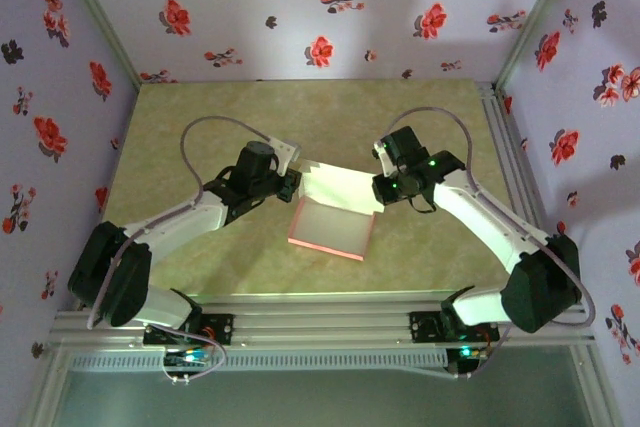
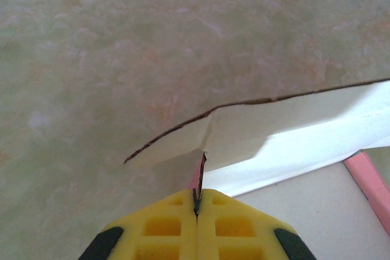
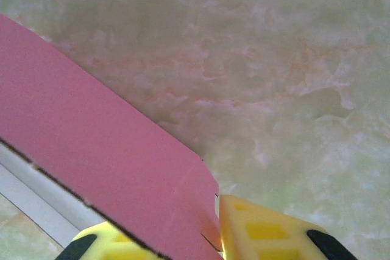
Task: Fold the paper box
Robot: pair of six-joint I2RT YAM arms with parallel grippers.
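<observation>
The marbled, greenish worktop carries the paper box at its middle, between the two arms. Its pink-edged base lies flat and a whitish flap is raised at the far side. The left pincer is clamped tight on a thin edge of the cardboard. The right pincer straddles a pink flap; whether it grips cannot be told.

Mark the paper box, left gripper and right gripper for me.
paper box (image 1: 335, 222), top external view, on its pale inner panel.
left gripper (image 2: 197, 196), left wrist view, seam between the yellow fingertips.
right gripper (image 3: 204, 229), right wrist view, midway between the yellow fingertips.
</observation>
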